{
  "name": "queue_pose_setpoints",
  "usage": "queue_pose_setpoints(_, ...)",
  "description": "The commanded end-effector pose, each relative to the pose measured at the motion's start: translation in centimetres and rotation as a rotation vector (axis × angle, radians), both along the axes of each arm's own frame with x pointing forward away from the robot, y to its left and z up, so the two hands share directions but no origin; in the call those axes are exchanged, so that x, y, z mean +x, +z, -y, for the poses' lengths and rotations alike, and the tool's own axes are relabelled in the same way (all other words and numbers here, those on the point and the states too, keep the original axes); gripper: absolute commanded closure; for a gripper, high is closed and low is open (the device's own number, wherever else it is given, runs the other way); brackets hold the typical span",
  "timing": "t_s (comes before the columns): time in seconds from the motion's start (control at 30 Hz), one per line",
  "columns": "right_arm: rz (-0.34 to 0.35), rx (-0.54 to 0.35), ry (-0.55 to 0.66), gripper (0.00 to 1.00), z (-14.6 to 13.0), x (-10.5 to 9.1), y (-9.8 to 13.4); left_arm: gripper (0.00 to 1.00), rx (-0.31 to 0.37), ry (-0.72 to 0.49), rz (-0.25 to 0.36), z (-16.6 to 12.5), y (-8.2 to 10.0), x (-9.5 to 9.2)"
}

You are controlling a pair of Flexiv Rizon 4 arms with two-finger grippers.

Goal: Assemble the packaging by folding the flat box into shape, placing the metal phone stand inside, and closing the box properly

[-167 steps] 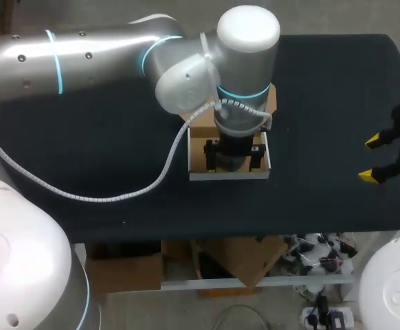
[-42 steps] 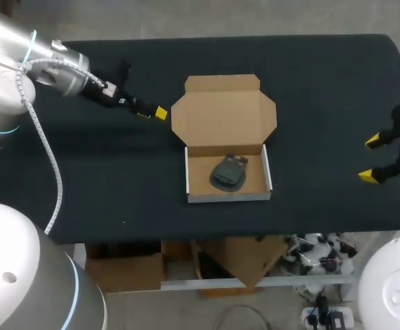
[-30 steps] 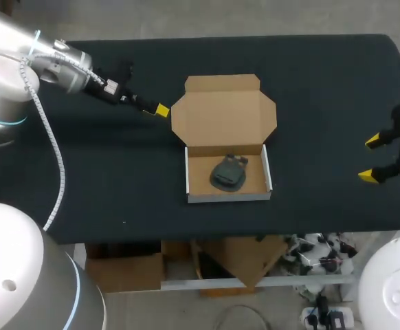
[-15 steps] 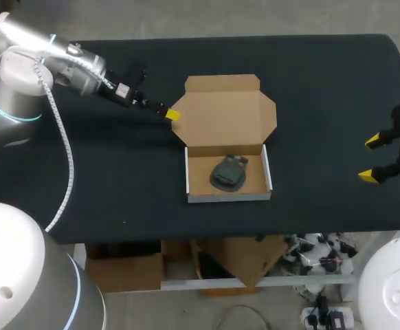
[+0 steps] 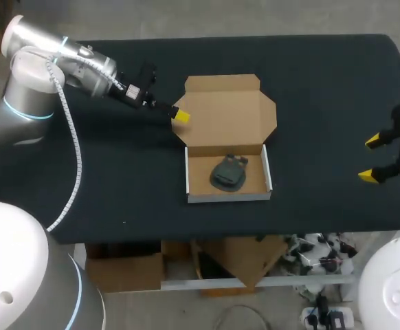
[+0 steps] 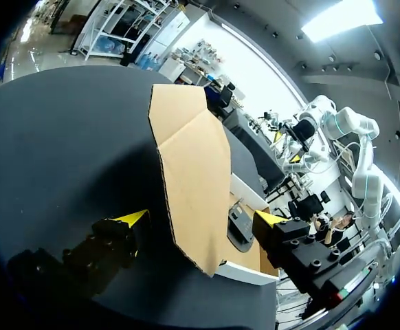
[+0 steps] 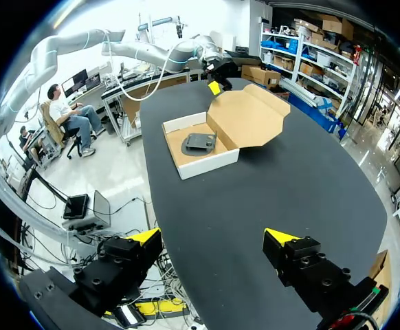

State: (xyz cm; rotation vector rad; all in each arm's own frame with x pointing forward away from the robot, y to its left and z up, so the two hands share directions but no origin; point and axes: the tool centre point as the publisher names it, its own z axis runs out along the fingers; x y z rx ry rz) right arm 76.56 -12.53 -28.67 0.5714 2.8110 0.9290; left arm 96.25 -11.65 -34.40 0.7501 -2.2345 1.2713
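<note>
Cardboard box [image 5: 226, 187] was seen near the middle of the black table [image 5: 324, 82], its tray folded up and its lid [image 5: 224, 110] laid open flat behind it, so that the inside stayed reachable from above. The metal phone stand [image 5: 229, 172] lay inside the tray, and so only the closing was judged to be left. In the left wrist view the lid's side edge was found between the fingers of the left gripper [image 6: 201, 220], which were spread wide, one on each side of the card, with no pinch shown. This placement was judged to suit lifting the lid over the tray. The right gripper [image 5: 375, 158] was held well apart, near the table's right edge, its fingers also spread and nothing between them, presumably kept clear of the fold.
</note>
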Motion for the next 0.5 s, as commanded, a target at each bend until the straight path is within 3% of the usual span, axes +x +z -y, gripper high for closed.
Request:
queue_pose_setpoints(0.03, 0.003, 0.002, 0.000, 0.00, 0.06, -0.10, -0.02, 0.00, -0.002, 0.006, 0.005, 0.56, -0.18, -0.30)
queue_pose_setpoints(0.13, 0.003, 0.002, 0.000, 0.00, 0.06, -0.10, -0.02, 0.00, -0.005, 0.008, 0.008, 0.70, -0.09, -0.38)
queue_pose_setpoints(0.23, 0.003, 0.002, 0.000, 0.00, 0.06, -0.10, -0.02, 0.21, -0.009, 0.008, 0.013, 0.77, -0.04, -0.45)
queue_pose_setpoints(0.27, 0.003, 0.002, 0.000, 0.00, 0.06, -0.10, -0.02, 0.37, -0.009, 0.007, 0.015, 0.79, -0.03, -0.47)
queue_pose_setpoints(0.37, 0.003, 0.002, 0.000, 0.00, 0.06, -0.10, -0.02, 0.57, -0.013, 0.004, 0.021, 0.90, -0.03, -0.65)
queue_pose_setpoints(0.5, 0.003, 0.002, 0.000, 0.00, 0.06, -0.10, -0.02, 0.60, -0.012, 0.003, 0.028, 1.11, -0.03, -0.81)
